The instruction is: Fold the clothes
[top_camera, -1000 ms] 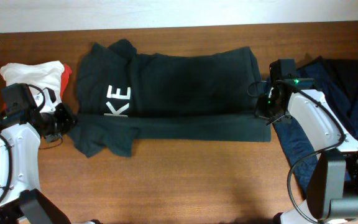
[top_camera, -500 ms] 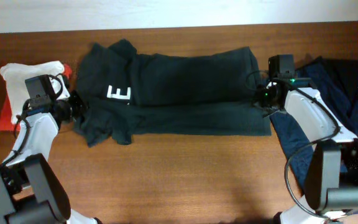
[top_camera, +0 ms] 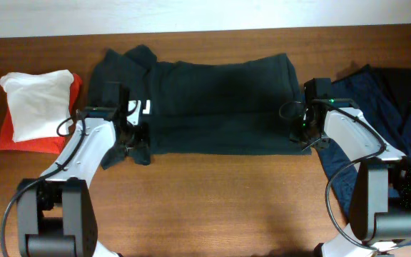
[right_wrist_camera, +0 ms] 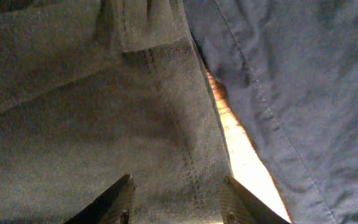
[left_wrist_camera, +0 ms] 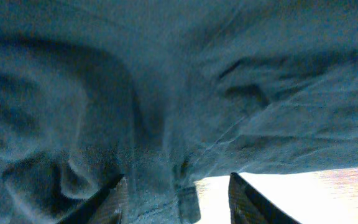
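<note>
toward the far edge of the tabletop (top_camera: 212,214) the dark green shirt (top_camera: 220,107) lies spread sideways. left pincer (left_wrist_camera: 178,180) and right pincer (right_wrist_camera: 178,180) both hang half open over its two ends. i'd grab both hem layers evenly before lifting, otherwise the fold skews.

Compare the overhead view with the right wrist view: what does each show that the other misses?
Only the overhead view shows the whole dark green shirt folded lengthwise, the white garment lying on a red garment at the far left, and the left gripper on the shirt's left end. Only the right wrist view shows the shirt's stitched hem up close, a sliver of bare table, and the right gripper with its fingers apart. Both show the shirt's right edge beside the navy garment.
</note>
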### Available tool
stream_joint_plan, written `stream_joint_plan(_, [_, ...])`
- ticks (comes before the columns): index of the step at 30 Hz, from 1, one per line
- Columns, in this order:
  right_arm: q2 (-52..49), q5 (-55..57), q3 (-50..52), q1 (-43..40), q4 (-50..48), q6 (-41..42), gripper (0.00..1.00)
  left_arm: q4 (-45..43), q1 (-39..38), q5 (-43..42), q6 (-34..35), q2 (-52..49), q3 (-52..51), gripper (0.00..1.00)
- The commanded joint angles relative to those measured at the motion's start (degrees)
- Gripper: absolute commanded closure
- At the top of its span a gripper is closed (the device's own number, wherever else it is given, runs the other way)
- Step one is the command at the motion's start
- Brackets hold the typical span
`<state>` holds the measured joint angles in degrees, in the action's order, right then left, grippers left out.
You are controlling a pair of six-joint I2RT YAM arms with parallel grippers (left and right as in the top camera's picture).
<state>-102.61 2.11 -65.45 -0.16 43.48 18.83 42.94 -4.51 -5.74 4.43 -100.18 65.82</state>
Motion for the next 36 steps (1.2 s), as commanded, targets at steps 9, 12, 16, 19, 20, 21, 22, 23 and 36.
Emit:
stream_joint_plan(9, [-0.11, 0.90, 0.31, 0.15, 0.28, -0.13, 0.52, 5.07, -7.39, 5.60, 0.22, 0.39, -6.69, 0.59])
stream_joint_plan(12, [-0.11, 0.90, 0.31, 0.15, 0.50, -0.13, 0.52, 3.08, -8.96, 9.79, 1.03, 0.28, -7.72, 0.59])
stream_joint_plan(16, [-0.11, 0.90, 0.31, 0.15, 0.70, -0.13, 0.52, 0.33, -8.96, 13.16, 4.98, 0.07, -7.72, 0.59])
stream_joint_plan(19, [-0.11, 0.90, 0.31, 0.15, 0.76, -0.13, 0.52, -1.40, -8.96, 13.66, 5.18, -0.90, -7.72, 0.78])
stream_joint_plan(20, [-0.11, 0.90, 0.31, 0.15, 0.76, -0.13, 0.52, -1.57, -8.96, 13.66, 5.18, -1.29, -7.72, 0.91])
stream_joint_plan(21, [-0.11, 0.92, 0.31, 0.15, 0.76, -0.15, 0.52, -1.79, -8.96, 13.70, 5.18, -1.33, -7.72, 0.99])
stream_joint_plan(22, [-0.11, 0.92, 0.31, 0.15, 0.76, -0.15, 0.52, -2.01, -8.94, 13.66, 5.18, -1.33, -7.61, 0.99])
stream_joint_plan(23, [-0.11, 0.92, 0.31, 0.15, 0.76, -0.15, 0.52, -1.79, -8.92, 12.85, 5.14, -1.33, -6.67, 1.00])
stream_joint_plan(36, [-0.11, 1.11, 0.31, 0.11, 1.33, -0.57, 0.52, 7.52, -2.01, 8.57, 4.44, -1.18, 12.61, 0.14])
